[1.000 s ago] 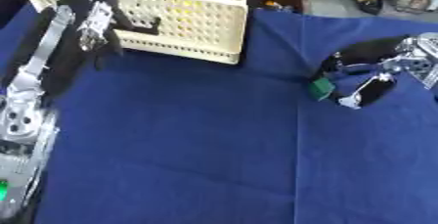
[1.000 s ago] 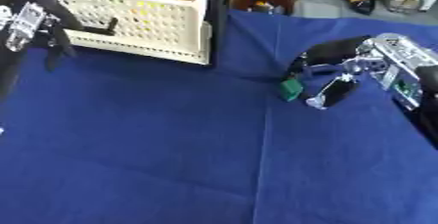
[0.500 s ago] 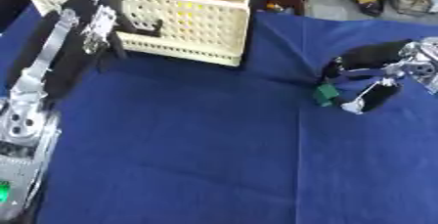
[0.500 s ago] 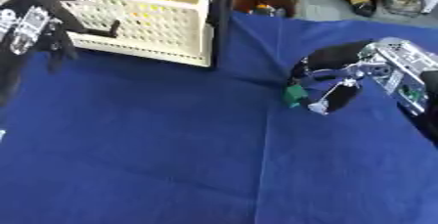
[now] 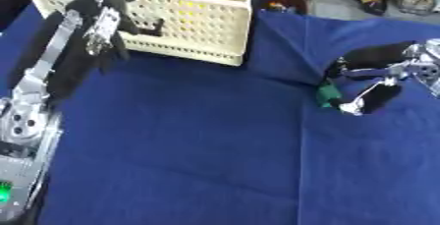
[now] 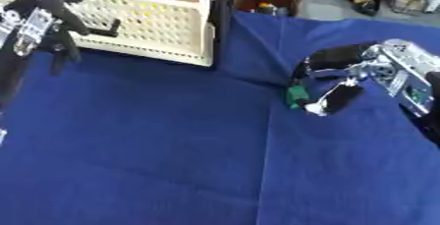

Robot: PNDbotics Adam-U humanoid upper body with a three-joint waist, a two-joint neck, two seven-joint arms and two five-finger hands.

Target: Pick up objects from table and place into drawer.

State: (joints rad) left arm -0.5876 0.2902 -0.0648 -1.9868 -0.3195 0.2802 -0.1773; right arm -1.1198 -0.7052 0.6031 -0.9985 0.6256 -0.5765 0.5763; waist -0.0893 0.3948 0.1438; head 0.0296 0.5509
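Right hand [image 6: 343, 79] at 3 o'clock pinching a small green object [image 6: 296, 96] – left hand [image 5: 105, 25] at 10 o'clock, fingers curled against the cream basket [image 5: 198, 22].

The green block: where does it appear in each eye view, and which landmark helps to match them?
Left eye view: green block right of centre, at the right hand's fingertips.
Right eye view: green block nearer the centre, same height.
Shared landmark: the white basket, upper left of the block in both views.
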